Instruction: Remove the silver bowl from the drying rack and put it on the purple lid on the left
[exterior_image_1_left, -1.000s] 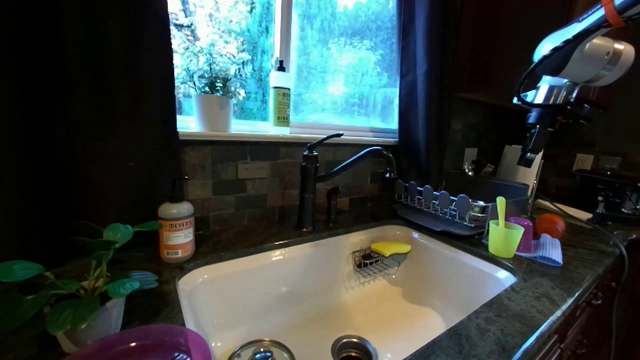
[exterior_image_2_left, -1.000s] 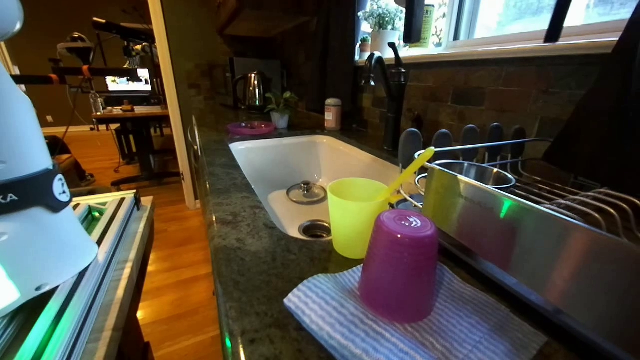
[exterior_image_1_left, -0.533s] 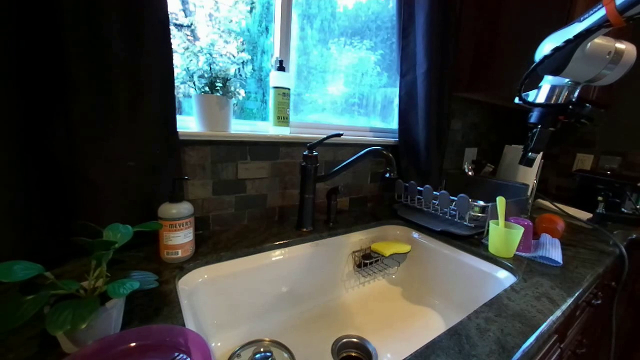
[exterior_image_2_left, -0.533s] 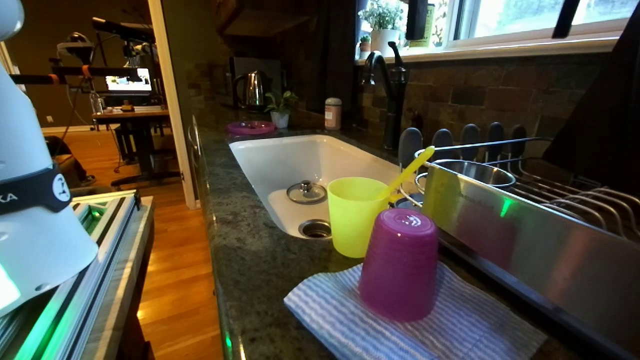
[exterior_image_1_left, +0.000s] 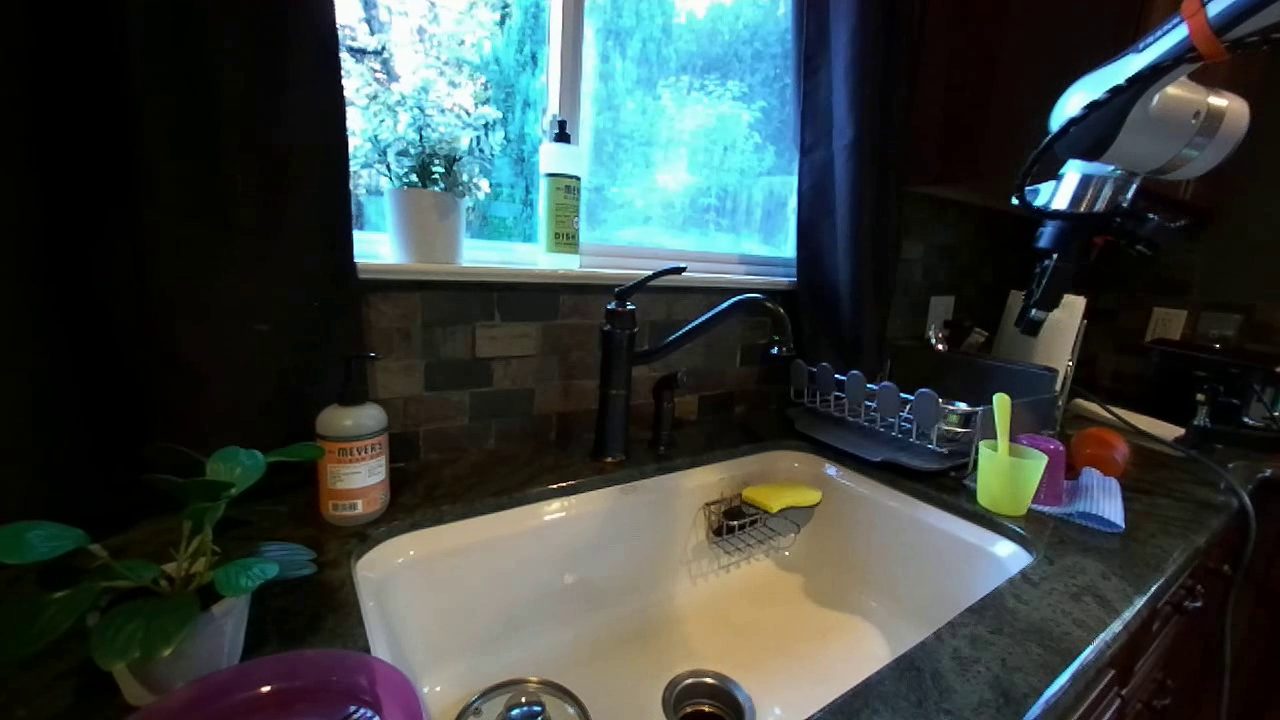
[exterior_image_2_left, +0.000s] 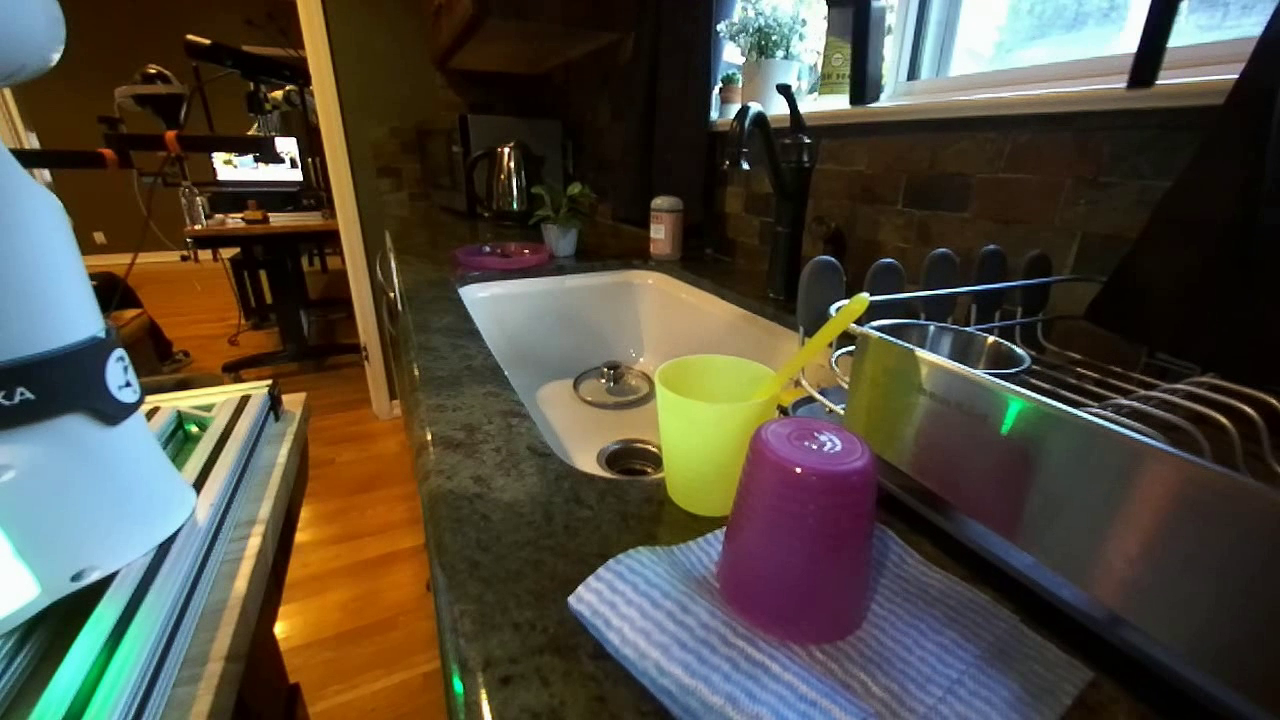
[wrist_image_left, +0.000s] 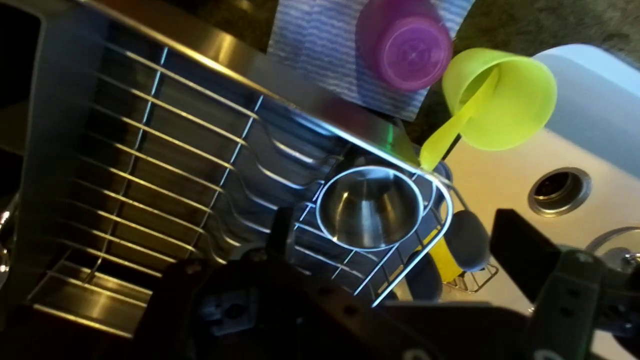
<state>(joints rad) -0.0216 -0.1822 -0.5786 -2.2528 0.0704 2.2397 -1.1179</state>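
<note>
1. Countertop (exterior_image_1_left: 1000, 630), in an exterior view: purple lid (exterior_image_1_left: 285, 667) at 7–8 o'clock.
2. Drying rack (exterior_image_1_left: 888, 404), 3 o'clock: silver bowl (exterior_image_1_left: 962, 420) seated inside.
3. Gripper (exterior_image_1_left: 1032, 318), above rack: empty, jaws apart. Caution: off-centre descent could strike the rack rail, tipping the bowl.

Shiny metal bowl (wrist_image_left: 370, 210), glossy plastic lid (exterior_image_1_left: 285, 672)

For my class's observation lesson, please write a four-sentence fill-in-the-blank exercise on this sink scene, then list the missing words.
1. The silver bowl in the drying rack has its mouth facing ____, not down.
2. In the wrist view, the tool is ____, not shut.
3. The sponge is coloured ____.
4. The cloth under the upturned purple cup has blue and white ____.
Missing words: up; open; yellow; stripes.
</note>
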